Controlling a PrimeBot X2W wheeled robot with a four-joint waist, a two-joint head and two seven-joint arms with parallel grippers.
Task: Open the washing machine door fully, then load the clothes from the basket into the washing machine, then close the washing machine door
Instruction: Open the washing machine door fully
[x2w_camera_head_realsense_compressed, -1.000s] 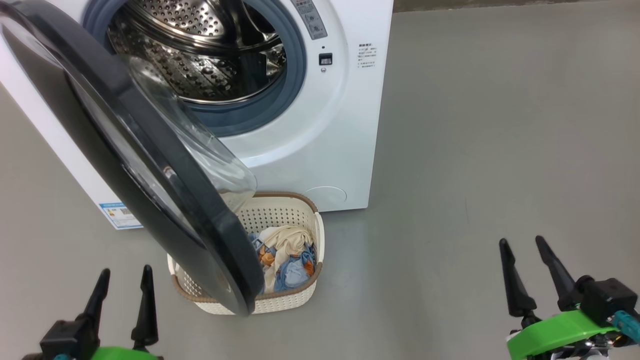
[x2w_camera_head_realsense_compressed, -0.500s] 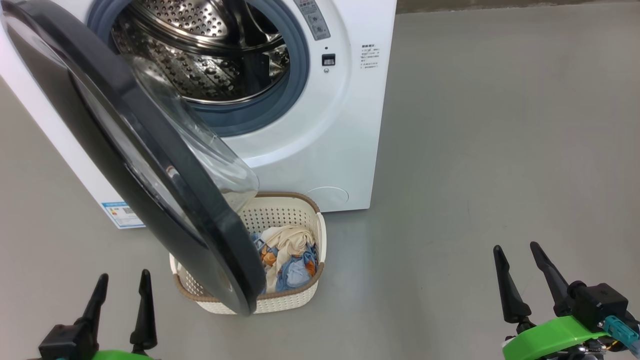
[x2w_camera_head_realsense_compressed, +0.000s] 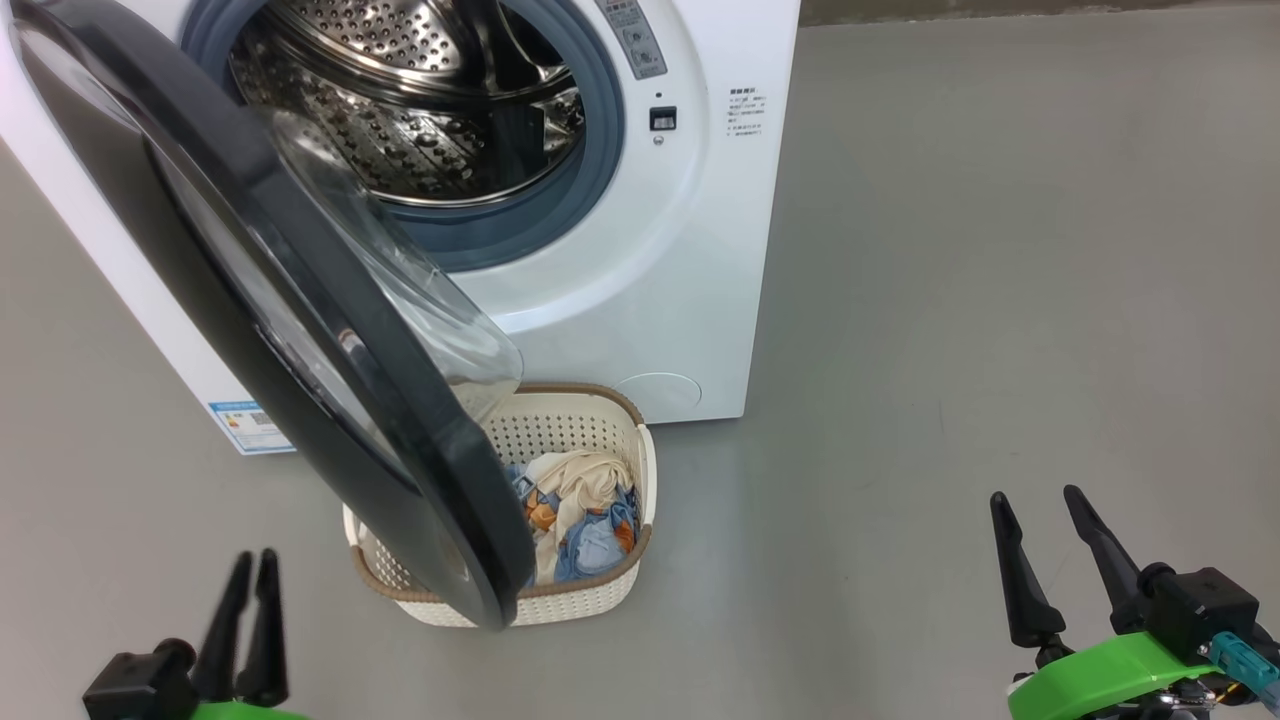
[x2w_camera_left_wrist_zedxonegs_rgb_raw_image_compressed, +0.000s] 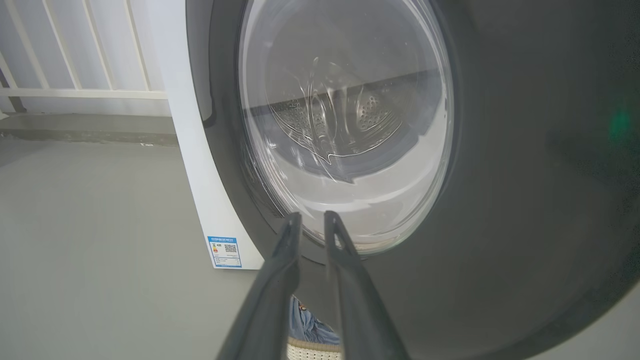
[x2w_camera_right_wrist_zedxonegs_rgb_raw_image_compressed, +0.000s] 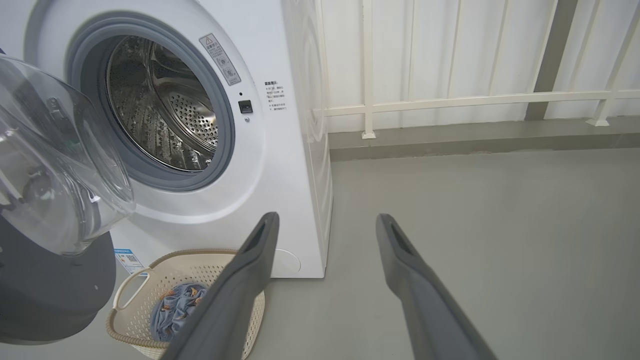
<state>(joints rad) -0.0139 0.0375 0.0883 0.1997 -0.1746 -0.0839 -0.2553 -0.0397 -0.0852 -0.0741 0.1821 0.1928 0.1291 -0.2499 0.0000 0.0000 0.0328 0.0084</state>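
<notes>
**laundrybot_fan:** Scanning from the left: the left gripper (x2w_camera_head_realsense_compressed: 247, 600) sits low, pointing up, pinched almost together with just a sliver of gap and nothing in it. The washing machine door (x2w_camera_head_realsense_compressed: 300, 330) is just ahead, up and to its right. It's only partway open, its black rim slanting out from the washing machine (x2w_camera_head_realsense_compressed: 700, 250).

**drumroll22:** Yep, and the door's free edge hangs over the basket (x2w_camera_head_realsense_compressed: 590, 392), covering its left half. The clothes (x2w_camera_head_realsense_compressed: 580, 500) peek out on the right. I reckon the left arm is the one to shove it wider, it's way nearer. The right gripper (x2w_camera_head_realsense_compressed: 1036, 495) is well apart over bare floor (x2w_camera_head_realsense_compressed: 950, 300), jaws spread wide, empty.
</notes>
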